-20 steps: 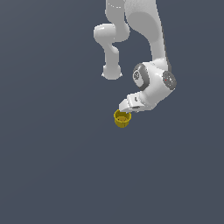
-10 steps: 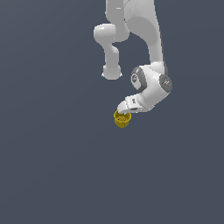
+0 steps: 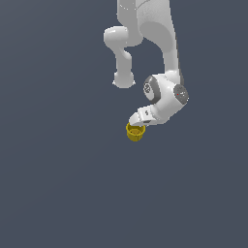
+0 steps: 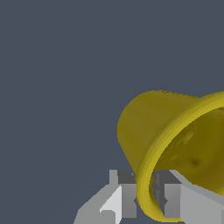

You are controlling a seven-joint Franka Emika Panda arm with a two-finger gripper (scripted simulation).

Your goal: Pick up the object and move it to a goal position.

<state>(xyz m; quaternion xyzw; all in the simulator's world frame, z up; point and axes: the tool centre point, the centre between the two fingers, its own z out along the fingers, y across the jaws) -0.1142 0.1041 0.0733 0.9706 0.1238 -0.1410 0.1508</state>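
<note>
Yellow cup (image 4: 153, 131) sits with its rim between my pincer's (image 3: 136, 124) two fingers (image 4: 124, 194), which stand open around the wall, one inside, one outside. It stands near the exterior frame's middle, upright, below my white arm (image 3: 162, 94).

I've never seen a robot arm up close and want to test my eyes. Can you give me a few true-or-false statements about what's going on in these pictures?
1. The yellow cup sits right at the gripper. True.
2. One finger is outside the cup's rim and the other inside it. True; the wrist view shows the rim passing between the two.
3. The cup is red. False; it is yellow.
4. Two robot arms share the work. False; only one white arm is visible.
5. The cup is solid, with no hollow. False; the wrist view shows its open inside.
</note>
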